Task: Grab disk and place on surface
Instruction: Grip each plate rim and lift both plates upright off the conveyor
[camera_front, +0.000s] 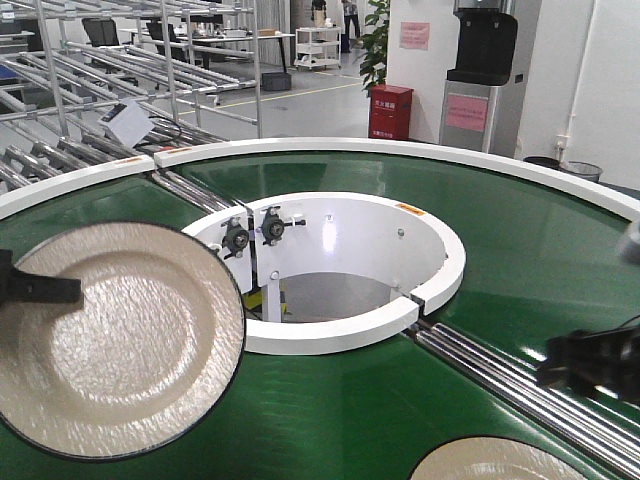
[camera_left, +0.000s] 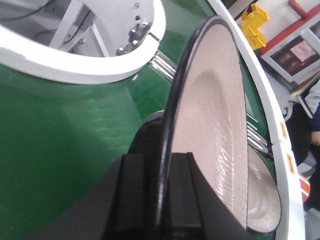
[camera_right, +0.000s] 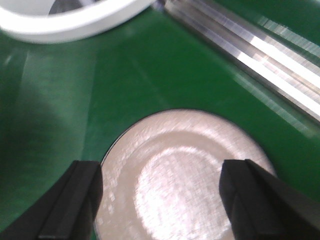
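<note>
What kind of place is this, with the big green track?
Probably a factory or workshop. A green conveyor belt curves round a white ring, metal roller racks stand behind it, and the left gripper holds a plate.

Bare green conveyor belt (camera_front: 330, 410) is left open between the held plate (camera_front: 120, 340) and the second plate (camera_front: 500, 462). The middle is closed off by the white ring wall (camera_front: 340, 333); the right side is crossed by steel rollers (camera_front: 500, 385). More open belt is seen behind the ring.
</note>
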